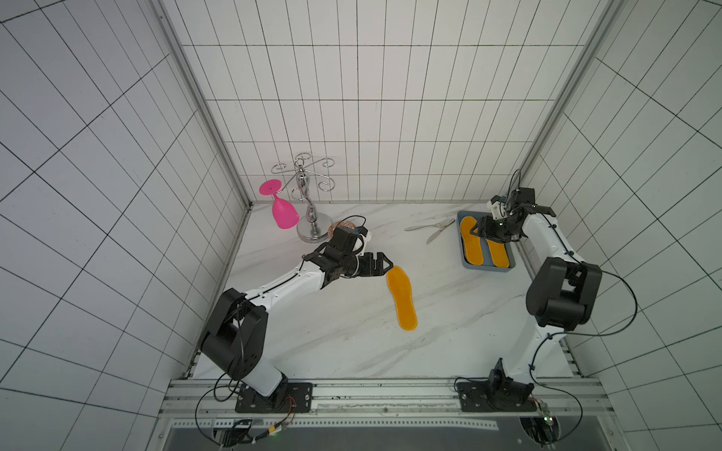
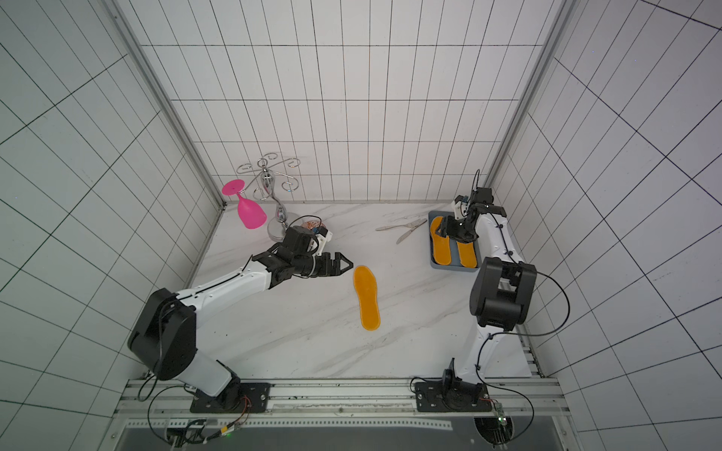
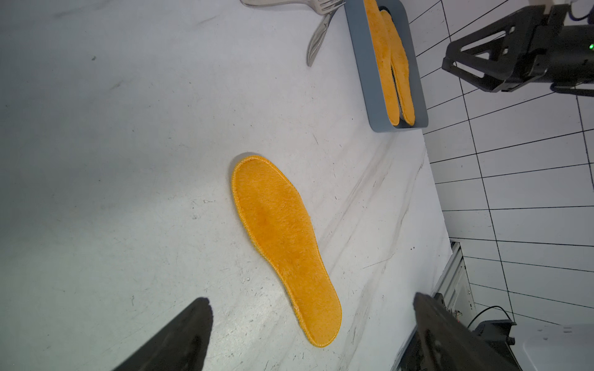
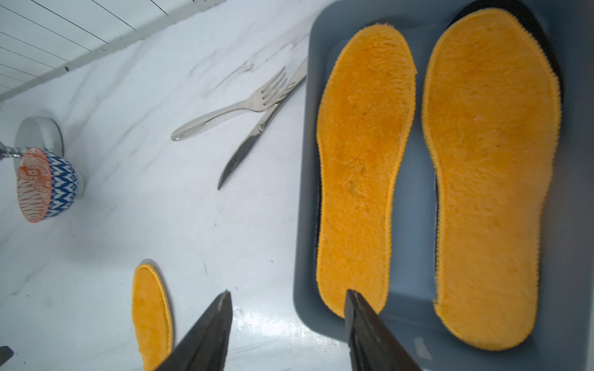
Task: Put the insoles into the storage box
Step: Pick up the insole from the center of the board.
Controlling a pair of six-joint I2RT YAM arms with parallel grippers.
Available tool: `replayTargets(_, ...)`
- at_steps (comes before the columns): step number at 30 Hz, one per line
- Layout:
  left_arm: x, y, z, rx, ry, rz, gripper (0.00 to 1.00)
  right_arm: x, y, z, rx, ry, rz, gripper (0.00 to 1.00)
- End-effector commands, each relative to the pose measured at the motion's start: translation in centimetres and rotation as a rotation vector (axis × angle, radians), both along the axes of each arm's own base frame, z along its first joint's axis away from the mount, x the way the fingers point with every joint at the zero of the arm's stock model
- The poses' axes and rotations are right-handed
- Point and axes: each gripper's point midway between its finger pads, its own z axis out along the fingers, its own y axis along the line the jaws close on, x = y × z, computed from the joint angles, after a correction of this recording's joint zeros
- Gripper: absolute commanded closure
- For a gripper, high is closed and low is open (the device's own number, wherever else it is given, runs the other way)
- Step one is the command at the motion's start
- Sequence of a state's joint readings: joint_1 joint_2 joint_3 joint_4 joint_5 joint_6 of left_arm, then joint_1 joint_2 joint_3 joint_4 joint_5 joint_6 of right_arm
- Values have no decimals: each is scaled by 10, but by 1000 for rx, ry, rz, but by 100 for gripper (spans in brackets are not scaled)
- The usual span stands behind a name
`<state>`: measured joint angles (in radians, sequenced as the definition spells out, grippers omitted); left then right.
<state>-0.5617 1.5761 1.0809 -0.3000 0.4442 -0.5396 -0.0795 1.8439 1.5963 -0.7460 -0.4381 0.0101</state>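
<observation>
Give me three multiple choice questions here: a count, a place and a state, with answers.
1. How many orange insoles show in the storage box? A. one B. two C. four
2. Where does the loose insole lie? A. on the table near the left gripper B. across the box rim C. under the box
3. How is the left gripper? A. shut on the loose insole B. shut, empty C. open, empty
Answers: B, two orange tops lie side by side there; A, it lies flat on the table by the gripper's tips; C, its fingers stand wide apart, gripping nothing.
</observation>
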Motion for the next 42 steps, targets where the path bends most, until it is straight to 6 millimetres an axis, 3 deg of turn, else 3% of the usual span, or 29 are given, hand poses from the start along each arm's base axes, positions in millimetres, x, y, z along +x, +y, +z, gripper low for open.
replayTargets(1, 3, 3, 14, 9, -46, 1, 1, -13, 22, 6, 7, -23, -36, 38)
replayTargets(5, 1, 14, 16, 9, -48, 17, 1, -48, 57, -7, -34, 34, -28, 36)
replayTargets(12, -1, 37, 20, -4, -48, 55, 1, -111, 137, -31, -108, 90, 110, 39)
replayTargets(16, -3, 45, 17, -3, -44, 70, 1, -147, 182, -57, -161, 141, 225, 45)
replayTargets(19, -5, 47, 16, -7, -40, 77, 1, -161, 206, -75, -212, 154, 302, 48)
replayTargets(24, -7, 47, 15, -20, -33, 75, 1, -160, 220, -95, -259, 171, 340, 56)
replayTargets(42, -15, 47, 3, -38, 3, 76, 1, -162, 217, -152, -322, 278, 348, 62)
